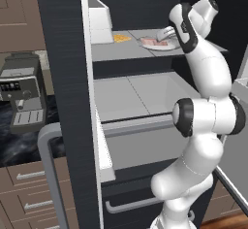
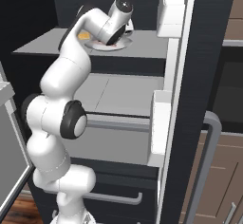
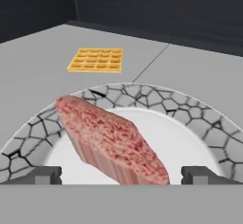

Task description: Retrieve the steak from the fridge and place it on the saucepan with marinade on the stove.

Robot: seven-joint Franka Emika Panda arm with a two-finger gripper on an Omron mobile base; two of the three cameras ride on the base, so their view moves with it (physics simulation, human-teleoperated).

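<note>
**Fig. Approach to the steak on the upper fridge shelf, fingers spread**

The steak lies flat on a pale round plate, a pinkish-red slab w/ paler marbling on top and a striped cut edge facing the hand camera. It sits diagonally across the plate's white centre, one end near the crackle-patterned rim, the other end low between the two fingertips. The gripper has its fingers spread wide, one to each side of the slab, holding nothing.

Step in hand: closing in for the grasp. To do it well, the hand should prob. drop until the tips straddle the slab's narrow width, staying off the plate rim, then close across the thickness rather than along the length. A flat slab gives little to bite on; a shallow or off-centre pinch could tip it or drag the plate along.

Outward: plate rests on the grey shelf of the open fridge. A flat orange-yellow waffle lies close to the plate, further back. From the base cams the wrist hides most of the plate, so contact w/ the meat cannot be judged there.
</note>
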